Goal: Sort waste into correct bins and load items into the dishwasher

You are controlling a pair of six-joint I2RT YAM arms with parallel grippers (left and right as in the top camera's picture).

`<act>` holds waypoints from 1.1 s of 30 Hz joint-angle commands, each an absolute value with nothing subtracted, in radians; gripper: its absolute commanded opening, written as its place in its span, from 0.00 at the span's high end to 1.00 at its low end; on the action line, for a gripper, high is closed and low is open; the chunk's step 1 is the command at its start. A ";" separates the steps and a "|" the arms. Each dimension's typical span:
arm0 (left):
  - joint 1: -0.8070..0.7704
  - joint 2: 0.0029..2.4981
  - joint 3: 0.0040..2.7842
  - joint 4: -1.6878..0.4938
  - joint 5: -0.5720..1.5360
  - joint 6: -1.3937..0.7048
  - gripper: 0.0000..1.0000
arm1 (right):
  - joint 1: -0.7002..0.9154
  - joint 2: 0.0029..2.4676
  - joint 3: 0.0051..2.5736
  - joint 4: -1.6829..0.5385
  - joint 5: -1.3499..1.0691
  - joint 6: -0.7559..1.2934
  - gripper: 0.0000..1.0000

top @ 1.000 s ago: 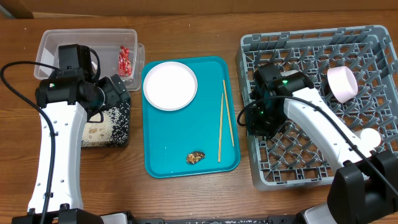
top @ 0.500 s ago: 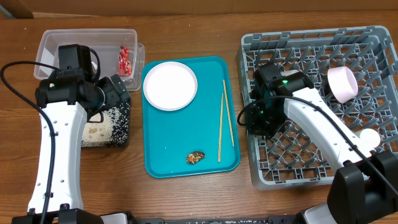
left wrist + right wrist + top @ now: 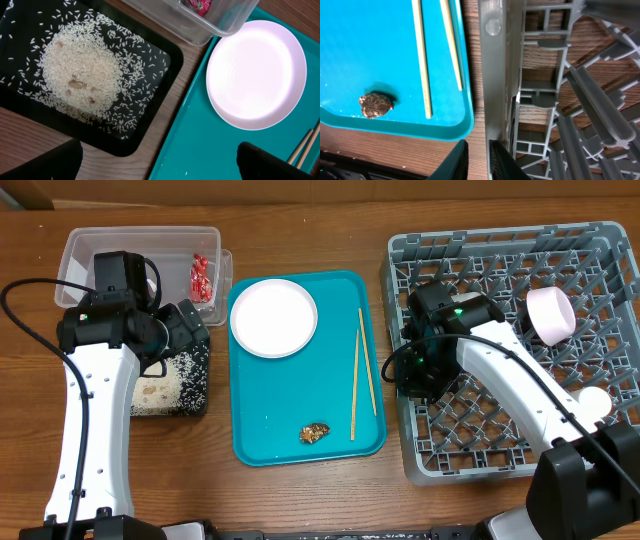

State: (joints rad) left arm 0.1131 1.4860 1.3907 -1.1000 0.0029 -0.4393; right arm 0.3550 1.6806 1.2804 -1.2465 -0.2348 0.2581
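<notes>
The left gripper (image 3: 160,162) has its fingers wide apart above the shallow black rectangular tray (image 3: 165,60) of loose white rice grains (image 3: 80,75) and the teal serving tray (image 3: 200,145) bearing the round white plate (image 3: 257,75). The right gripper (image 3: 479,160) is at the left wall of the large grey plastic dish rack (image 3: 495,75), fingers nearly together; I cannot tell if they pinch anything. The thin wooden chopsticks (image 3: 422,60) and the small brown food scrap (image 3: 376,104) lie on the teal tray.

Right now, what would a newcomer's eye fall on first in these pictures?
The bright teal tray mid-table, with a white plate at its far end, two chopsticks along its right side and a brown scrap near the front. Next, the heap of rice on the black tray at left, and the big grey rack at right holding a pink cup.
</notes>
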 commanded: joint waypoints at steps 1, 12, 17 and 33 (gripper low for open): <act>0.115 1.468 1.411 -1.099 -0.010 -0.450 0.00 | 0.366 1.683 1.276 -1.243 -0.309 0.262 0.81; 0.115 1.468 1.411 -1.099 -0.010 -0.450 0.00 | 0.366 1.682 1.480 -1.392 -0.107 0.284 0.39; 0.115 1.468 1.411 -1.099 -0.010 -0.450 0.00 | 0.366 1.682 1.668 -1.289 -0.080 0.262 0.23; 0.115 1.468 1.411 -1.099 -0.010 -0.450 0.00 | 0.497 1.985 1.680 -0.774 -0.174 0.263 0.20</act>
State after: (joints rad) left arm 0.1131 1.4860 1.3907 -1.1000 0.0029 -0.4393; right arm 0.4660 1.8999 1.6680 -0.8009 -0.1658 0.2668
